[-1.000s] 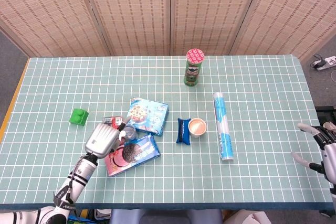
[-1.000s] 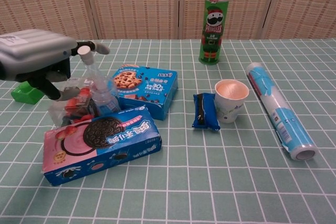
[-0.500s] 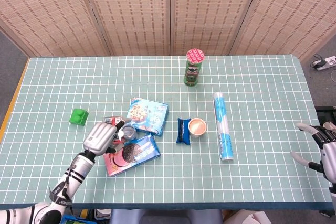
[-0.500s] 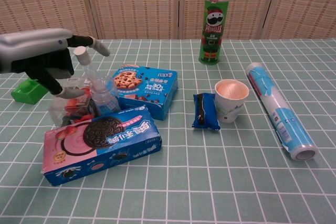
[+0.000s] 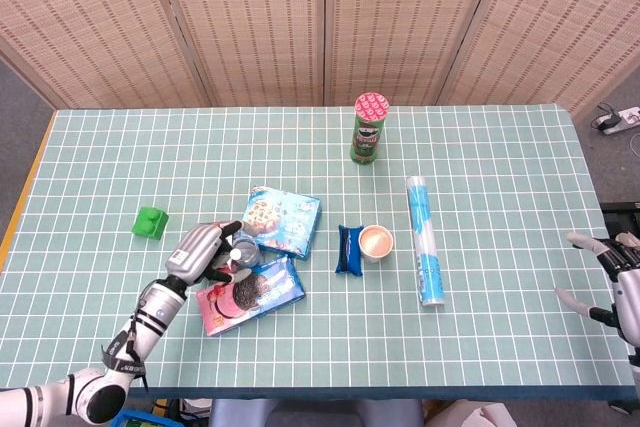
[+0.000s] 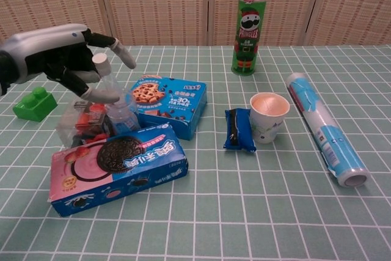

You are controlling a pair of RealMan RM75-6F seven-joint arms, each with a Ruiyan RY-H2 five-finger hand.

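My left hand (image 5: 200, 245) (image 6: 61, 59) hovers at a clear bottle (image 6: 119, 114) (image 5: 243, 250) with a white cap (image 6: 100, 59). Its fingers are spread, one reaching past the cap and the thumb (image 6: 101, 95) lying against the bottle's neck. No firm grip shows. The bottle stands between a clear packet of red snacks (image 6: 85, 123), a blue cookie box (image 6: 168, 103) (image 5: 283, 218) and a pink and blue Oreo box (image 6: 119, 166) (image 5: 250, 290). My right hand (image 5: 615, 277) sits at the table's right edge, fingers apart and holding nothing; the chest view does not show it.
A green block (image 5: 150, 222) (image 6: 35, 102) lies left of the hand. Mid-table are a small Oreo pack (image 6: 239, 129), a paper cup (image 6: 269, 116) and a blue and white tube (image 6: 324, 128) lying down. A green Pringles can (image 6: 249, 24) stands further back.
My left hand has turned and shifted right toward the bottle, its fingers now spread around the neck and cap. The right hand has stayed put.
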